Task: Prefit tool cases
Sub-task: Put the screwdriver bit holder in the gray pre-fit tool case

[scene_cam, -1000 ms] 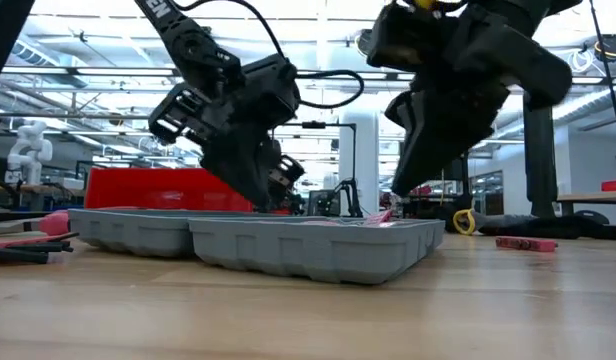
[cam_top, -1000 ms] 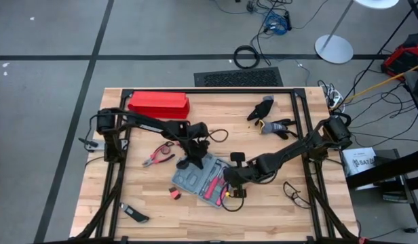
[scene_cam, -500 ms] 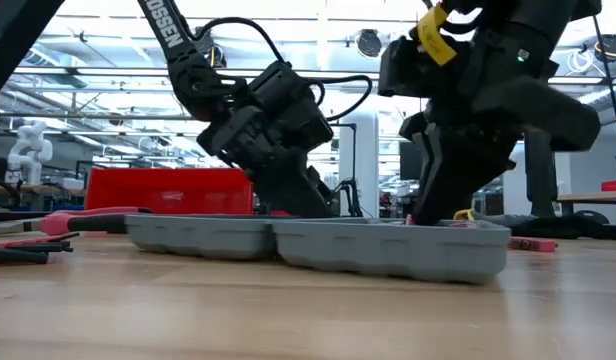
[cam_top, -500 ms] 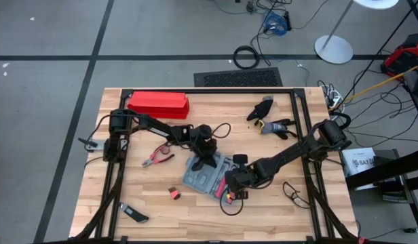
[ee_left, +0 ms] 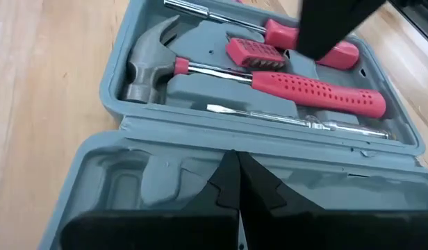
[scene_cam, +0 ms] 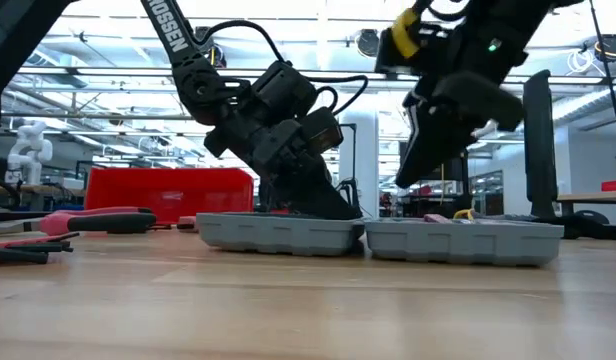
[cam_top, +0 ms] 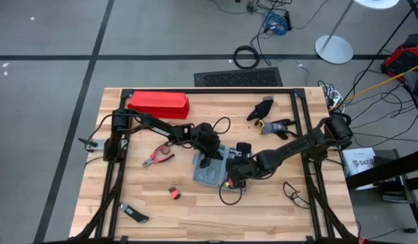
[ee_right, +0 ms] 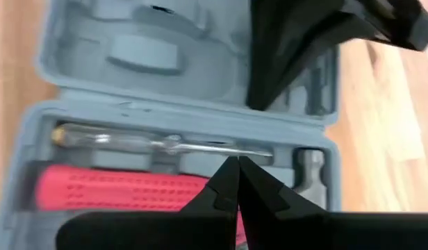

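Observation:
The blue-grey tool case [cam_top: 207,175] lies open and flat on the table, just right of centre. In the low view its empty half [scene_cam: 278,232] is on the left and its tool half [scene_cam: 463,241] on the right. The tool half holds a hammer [ee_left: 148,59], a screwdriver [ee_left: 297,121] and a red handle [ee_left: 315,90]. My left gripper [ee_left: 231,167] is shut and down on the empty half. My right gripper [ee_right: 231,167] is shut and hangs over the tool half; the low view shows a gap under its fingers [scene_cam: 413,165]. My left gripper presses its shut fingers [scene_cam: 323,200] down on the inside of the case's empty half, near the hinge side [ee_left: 200,149]. They come slanting down from above and from the table's left. That half lies flat on the table.
A long red box [cam_top: 158,104] lies at the far left edge. Red-handled pliers [cam_top: 157,157] sit left of the case, and gloves [cam_top: 270,118] beyond it on the right. A small red piece [cam_top: 174,194] and a dark tool [cam_top: 134,214] lie near the front left.
The open case has slid toward the table's right and a little toward the far edge, turning about as it went. My left gripper travelled with it, staying on the empty half. My right gripper, down in the tool half half a second ago, has risen clear of it.

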{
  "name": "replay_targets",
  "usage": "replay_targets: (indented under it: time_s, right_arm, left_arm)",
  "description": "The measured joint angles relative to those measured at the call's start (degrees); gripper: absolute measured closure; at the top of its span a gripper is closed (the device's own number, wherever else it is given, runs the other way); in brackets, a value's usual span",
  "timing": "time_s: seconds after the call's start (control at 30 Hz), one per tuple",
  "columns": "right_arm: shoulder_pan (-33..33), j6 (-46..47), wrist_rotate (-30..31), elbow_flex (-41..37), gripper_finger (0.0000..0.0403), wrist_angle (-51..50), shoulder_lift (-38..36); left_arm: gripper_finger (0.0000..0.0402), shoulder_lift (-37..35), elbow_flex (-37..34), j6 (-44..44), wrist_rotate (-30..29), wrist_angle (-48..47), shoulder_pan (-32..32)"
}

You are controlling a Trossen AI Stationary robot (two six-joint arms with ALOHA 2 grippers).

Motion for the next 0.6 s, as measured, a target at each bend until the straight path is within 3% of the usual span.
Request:
replay_targets:
  time_s: [0.6]
  right_arm:
    - [-0.1,13.2,-3.2,0.0,0.0403,-9.4,1.6]
  left_arm:
    - [0.0402,0.0,-0.1,0.6,-3.3,-0.5,0.0]
